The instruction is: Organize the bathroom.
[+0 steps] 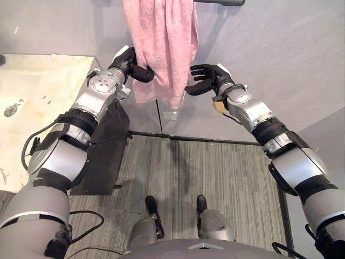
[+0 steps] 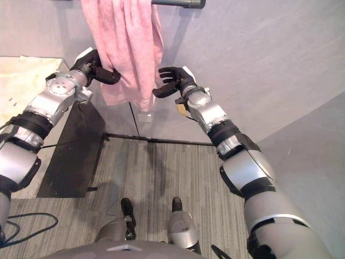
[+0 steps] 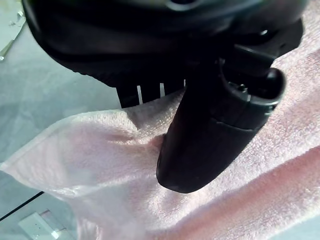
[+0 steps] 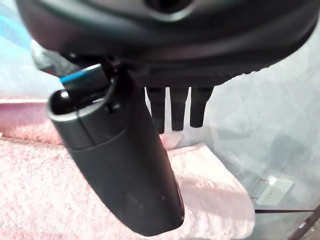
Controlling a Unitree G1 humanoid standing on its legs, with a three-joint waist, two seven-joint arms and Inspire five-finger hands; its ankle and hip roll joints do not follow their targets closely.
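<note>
— The left hand [image 1: 136, 69] is up at the wall, and its dark thumb and fingers are closed on the left edge of the pink towel [image 1: 161, 48]. From the wrist you can see the thumb [image 3: 210, 135] pressed flat into the pile, with the fingers going in behind the cloth.

— So it has a real hold of it?

— Yes, the cloth is pinched between thumb and fingers, about halfway down the hanging length. The right hand [image 1: 207, 80] is another matter. It is raised to the same height on the towel's other side, fingers loosely spread and slightly bent, palm turned toward the cloth, with nothing in its grasp.

— Touching the towel?

— Just beside its right edge. Whether the fingertips brush it I cannot tell from here.

— And where does the towel hang?

— Over a dark rail [image 1: 226, 2] fixed high on the grey wall [image 1: 280, 48]. It drops in long folds between the two hands, and its bottom corner ends a little below them, bunched toward the middle.

— What else is around?

— A small white socket plate [image 1: 171, 114] sits on the wall right under the towel's lowest point. Farther left there is a pale, stained countertop [image 1: 38, 102], and a dark panel [image 1: 110, 145] leans down from it toward the floor. The floor [image 1: 226, 178] itself is grey striped carpet meeting the wall at a dark strip.
</note>
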